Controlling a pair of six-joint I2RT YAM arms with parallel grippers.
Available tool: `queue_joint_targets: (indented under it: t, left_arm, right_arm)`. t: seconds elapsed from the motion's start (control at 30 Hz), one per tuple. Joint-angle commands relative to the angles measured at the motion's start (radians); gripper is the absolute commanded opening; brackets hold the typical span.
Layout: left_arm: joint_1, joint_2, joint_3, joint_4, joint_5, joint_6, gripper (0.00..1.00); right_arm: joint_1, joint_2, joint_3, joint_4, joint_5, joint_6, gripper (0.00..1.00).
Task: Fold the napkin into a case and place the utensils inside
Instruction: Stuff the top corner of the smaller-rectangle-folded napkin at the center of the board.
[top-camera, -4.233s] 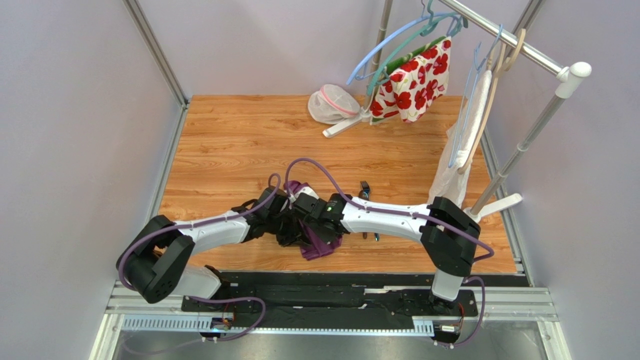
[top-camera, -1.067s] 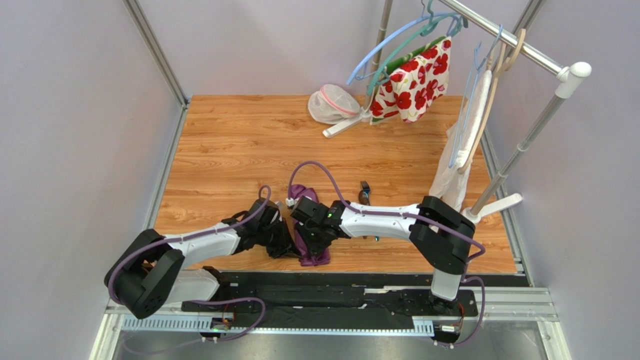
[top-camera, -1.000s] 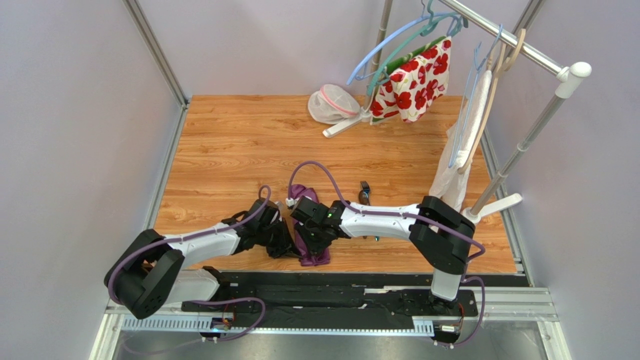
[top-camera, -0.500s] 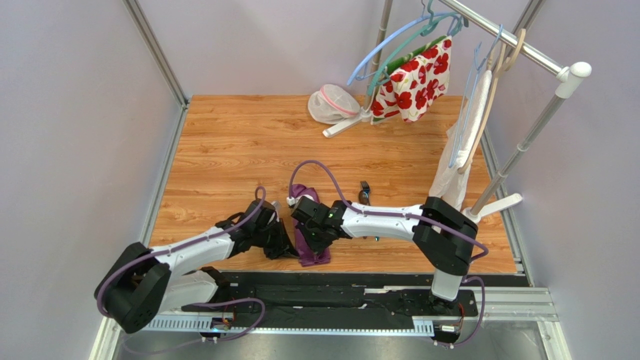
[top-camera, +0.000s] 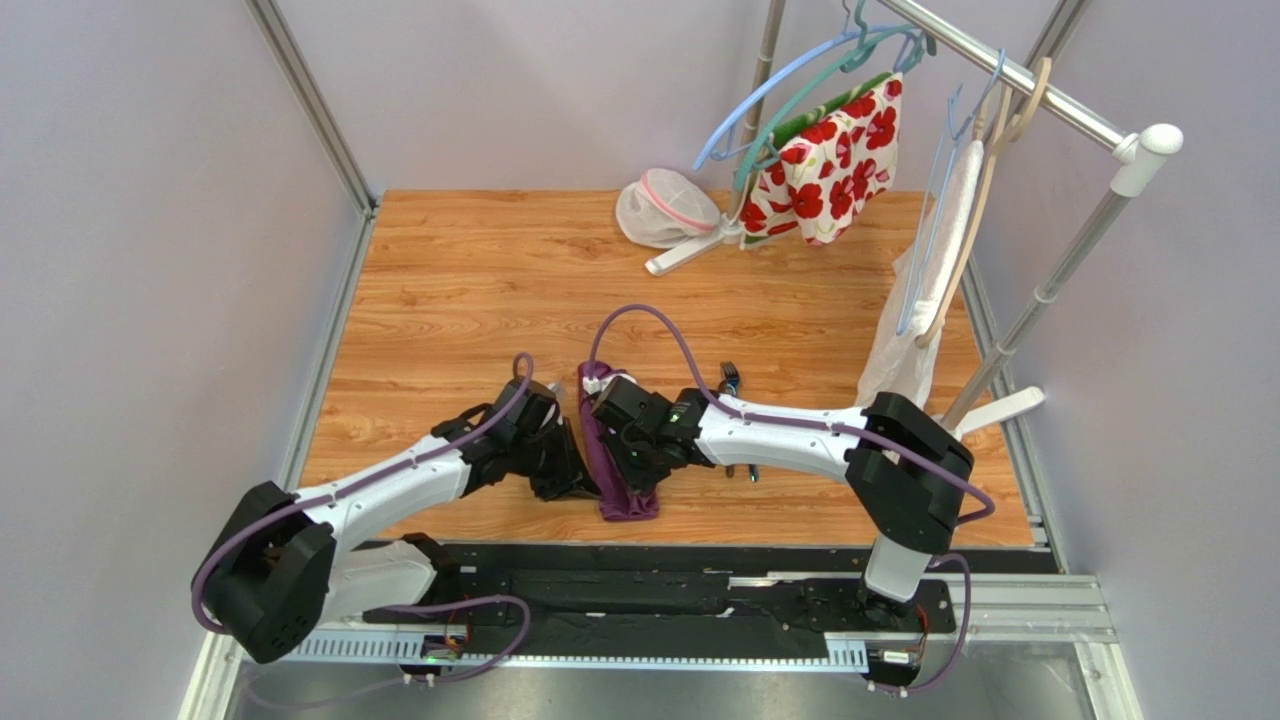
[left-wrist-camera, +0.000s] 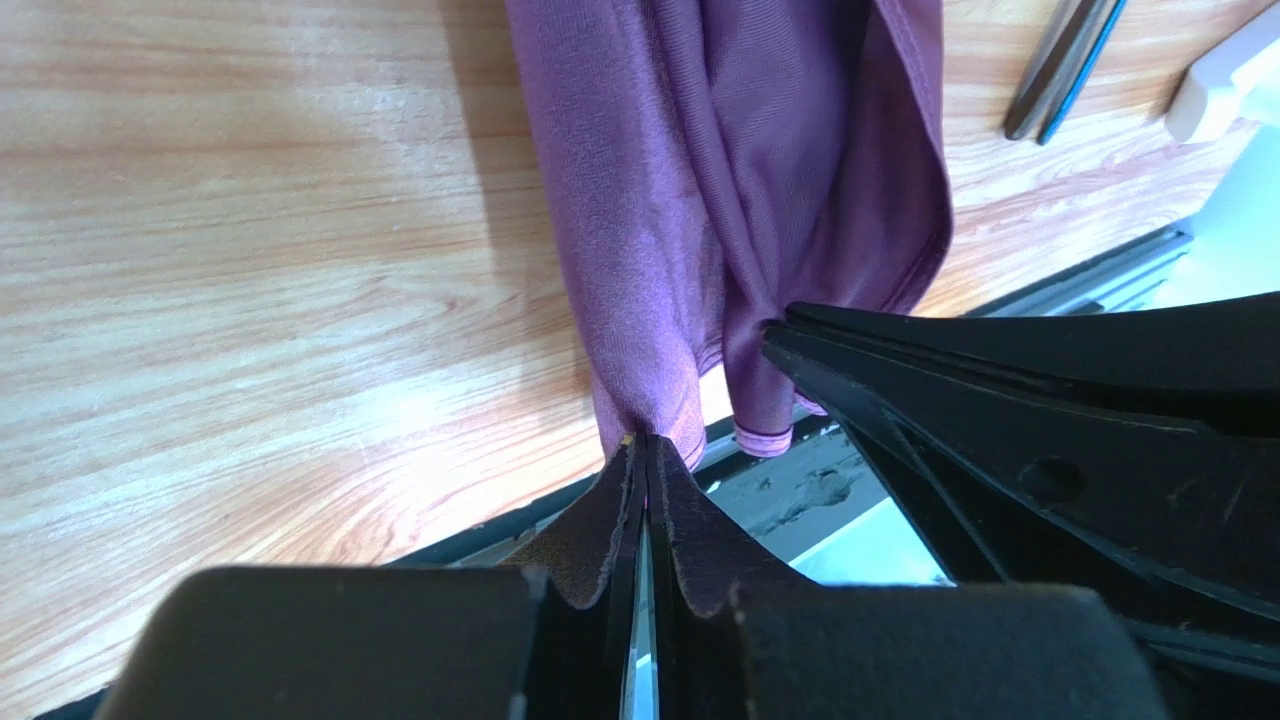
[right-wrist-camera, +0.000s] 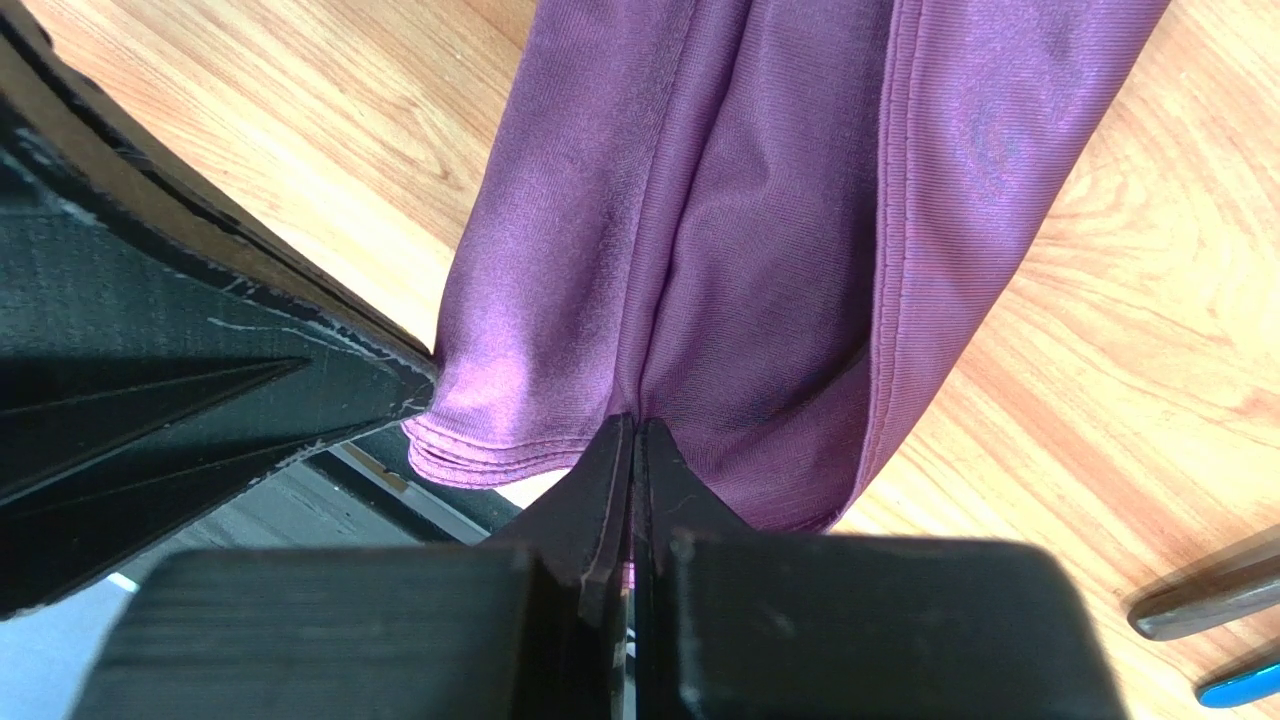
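The purple napkin (top-camera: 607, 447) lies bunched as a long narrow strip near the table's front edge, its near end just short of the edge. My left gripper (top-camera: 571, 477) pinches the near left corner of the napkin (left-wrist-camera: 721, 180), jaws shut (left-wrist-camera: 646, 440). My right gripper (top-camera: 628, 450) is shut (right-wrist-camera: 631, 425) on a fold of the napkin (right-wrist-camera: 781, 195) beside it. The utensils (top-camera: 732, 383) lie just right of the cloth, mostly hidden under the right arm. Their dark handles (left-wrist-camera: 1059, 68) show in the left wrist view's corner, and again (right-wrist-camera: 1210, 600) in the right wrist view.
A clothes rack stands at the back right with hangers, a red-flowered cloth (top-camera: 827, 165) and a white cloth (top-camera: 920, 323). A white mesh pouch (top-camera: 661, 210) lies at the back. The black rail (top-camera: 676, 563) runs along the front edge.
The right gripper has closed on the napkin. Both grippers shifted slightly, and the cloth now lies as a straighter, longer strip.
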Motion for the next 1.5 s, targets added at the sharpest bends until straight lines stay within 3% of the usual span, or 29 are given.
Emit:
queue_joint_targets:
  t: [0.0,0.37,0.47,0.73,0.83,1.17,1.47]
  left_arm:
    - [0.005,-0.031,-0.004,-0.017,0.019,0.026,0.10]
    - [0.006,-0.181,-0.024,-0.193,-0.066,0.049,0.17]
    - [0.008,-0.172,-0.007,-0.135,-0.044,0.046,0.16]
    - [0.009,0.102,0.003,0.156,0.007,-0.012,0.07]
    - [0.008,0.184,-0.013,0.185,0.012,-0.010,0.06]
    - [-0.041,0.234,-0.068,0.308,0.022,-0.069,0.05]
    - [-0.058,0.219,-0.079,0.314,0.012,-0.084,0.05]
  right_arm:
    - [-0.010,-0.032,0.002,0.016,0.006,-0.013,0.00]
    - [-0.014,-0.025,0.016,0.016,-0.027,-0.033,0.00]
    - [-0.016,-0.028,0.011,0.017,-0.033,-0.032,0.00]
    - [-0.016,-0.040,0.010,0.013,-0.036,-0.024,0.00]
    - [-0.016,-0.042,0.022,0.006,-0.037,-0.024,0.00]
    - [-0.014,-0.006,0.076,0.045,-0.112,0.031,0.00]
    - [-0.013,0.038,0.022,0.129,-0.172,0.088,0.00]
